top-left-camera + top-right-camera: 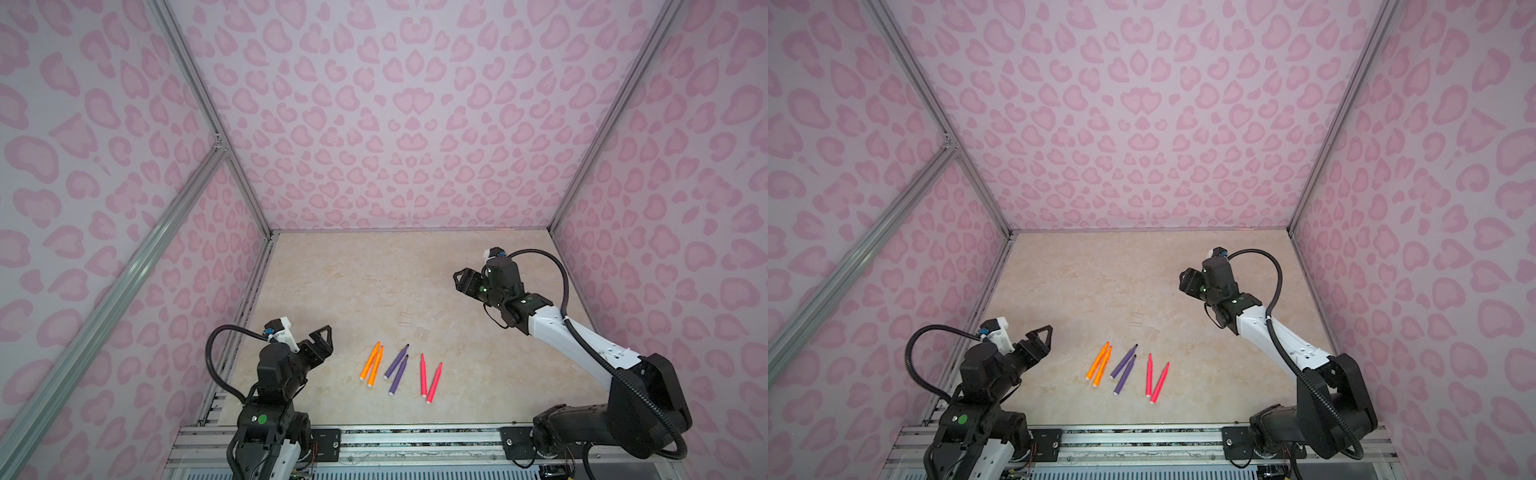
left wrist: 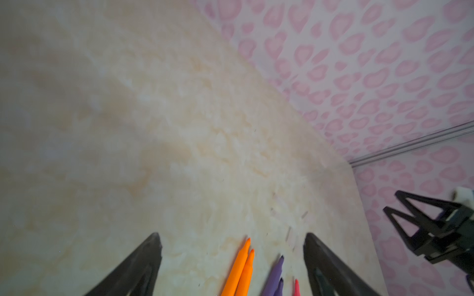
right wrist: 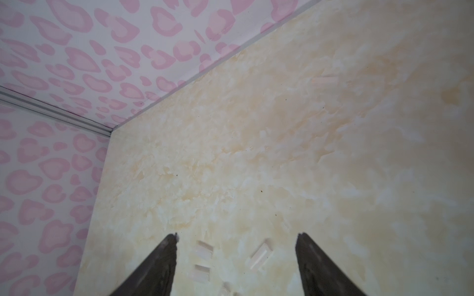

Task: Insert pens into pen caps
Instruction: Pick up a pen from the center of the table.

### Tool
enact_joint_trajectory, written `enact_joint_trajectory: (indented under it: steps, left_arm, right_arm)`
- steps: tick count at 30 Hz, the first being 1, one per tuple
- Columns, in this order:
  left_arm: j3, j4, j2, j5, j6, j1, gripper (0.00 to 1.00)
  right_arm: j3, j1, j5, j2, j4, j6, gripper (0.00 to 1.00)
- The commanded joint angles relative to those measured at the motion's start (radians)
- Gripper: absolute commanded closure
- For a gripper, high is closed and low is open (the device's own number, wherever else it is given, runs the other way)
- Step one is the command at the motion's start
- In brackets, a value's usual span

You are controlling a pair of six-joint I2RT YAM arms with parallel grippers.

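Nearby, pens (image 1: 396, 361) beside left end effector (image 1: 326, 343).

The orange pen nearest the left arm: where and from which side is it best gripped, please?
Grip the mid-barrel of the orange pen from above with the left gripper, fingers across the shaft. It lies flat, the tip tapers, and the second orange pen lies close beside it, so the gap is probably tight.
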Motion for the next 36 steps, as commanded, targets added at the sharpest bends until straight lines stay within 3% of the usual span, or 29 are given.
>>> enact_joint_trajectory:
  steps: [1,5,9,13,17,25,36]
  left_arm:
    - [-0.009,0.029,0.115,0.081,0.017,-0.024,0.25]
    - [-0.004,0.031,0.205,-0.003,0.049,-0.121,0.23]
    - [0.016,0.080,0.297,-0.138,0.031,-0.319,0.25]
    - [0.092,0.092,0.481,-0.296,0.031,-0.499,0.32]
    - [0.187,0.079,0.676,-0.423,0.054,-0.618,0.35]
    - [0.275,0.075,0.889,-0.450,0.093,-0.663,0.44]
    - [0.364,-0.001,1.076,-0.359,0.116,-0.688,0.49]
  right_arm:
    - [0.016,0.078,0.119,0.014,-0.023,0.050,0.29]
    - [0.001,0.143,0.190,0.007,-0.006,0.091,0.30]
    - [-0.012,0.169,0.227,-0.001,0.004,0.097,0.33]
    - [-0.024,0.168,0.239,0.002,-0.001,0.095,0.34]
    - [-0.079,0.168,0.273,-0.018,0.026,0.101,0.35]
    - [-0.114,0.162,0.340,-0.019,0.031,0.101,0.35]
    - [-0.111,0.151,0.327,-0.001,0.026,0.098,0.36]
